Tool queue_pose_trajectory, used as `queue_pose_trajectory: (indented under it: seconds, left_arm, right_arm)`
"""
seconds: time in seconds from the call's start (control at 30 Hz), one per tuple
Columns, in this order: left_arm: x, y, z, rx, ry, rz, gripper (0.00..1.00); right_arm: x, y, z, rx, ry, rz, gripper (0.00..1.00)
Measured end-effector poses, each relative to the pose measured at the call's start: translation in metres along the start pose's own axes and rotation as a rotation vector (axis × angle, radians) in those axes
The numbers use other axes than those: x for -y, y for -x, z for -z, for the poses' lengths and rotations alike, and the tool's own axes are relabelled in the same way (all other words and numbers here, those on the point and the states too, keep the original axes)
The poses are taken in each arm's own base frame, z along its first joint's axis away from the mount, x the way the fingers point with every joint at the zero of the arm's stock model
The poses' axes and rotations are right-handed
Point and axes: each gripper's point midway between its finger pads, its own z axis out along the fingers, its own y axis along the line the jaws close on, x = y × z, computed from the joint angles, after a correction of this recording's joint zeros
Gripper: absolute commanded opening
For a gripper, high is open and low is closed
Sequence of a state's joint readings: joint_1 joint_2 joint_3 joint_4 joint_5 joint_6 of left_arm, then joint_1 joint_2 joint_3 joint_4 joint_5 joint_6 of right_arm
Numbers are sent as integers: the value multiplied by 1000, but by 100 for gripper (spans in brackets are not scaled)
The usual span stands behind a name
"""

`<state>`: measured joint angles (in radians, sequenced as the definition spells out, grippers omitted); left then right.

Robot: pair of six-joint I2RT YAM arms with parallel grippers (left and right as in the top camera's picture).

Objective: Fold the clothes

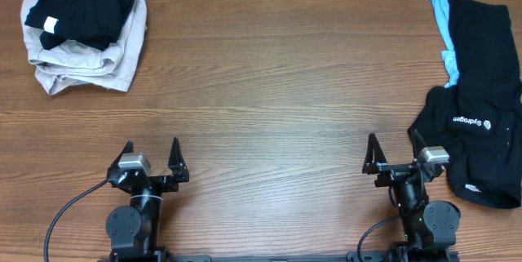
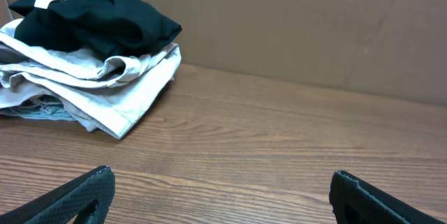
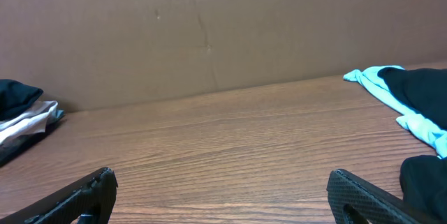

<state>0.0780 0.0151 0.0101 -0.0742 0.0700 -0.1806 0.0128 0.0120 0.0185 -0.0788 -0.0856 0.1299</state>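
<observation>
Crouching at the brown wooden table's near edge
Arms folded low; left gripper and right gripper gape wide, empty.

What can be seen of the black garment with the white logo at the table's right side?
The black garment is soft fabric, unfolded and rumpled, sprawled along the table edge, partly cropped. White logo mid-body, small white mark near its near end. Its far end overlies a light blue garment; the right hand sits beside it.
</observation>
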Motion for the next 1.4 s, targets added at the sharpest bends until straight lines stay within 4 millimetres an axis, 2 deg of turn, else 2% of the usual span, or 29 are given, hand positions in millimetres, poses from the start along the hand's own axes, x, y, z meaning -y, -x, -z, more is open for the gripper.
queue_pose_trajectory:
  seconds: [1.07, 1.23, 1.4]
  left_arm:
    - [0, 1, 0, 3, -1, 0, 100]
    - [1, 5, 0, 21, -4, -2, 100]
    - [4, 23, 1, 97, -18, -7, 100]
  right_arm:
    - [-2, 1, 0, 4, 11, 1, 100]
    - [-10, 12, 1, 47, 55, 7, 100]
    - [-23, 27, 3, 106, 121, 20, 100]
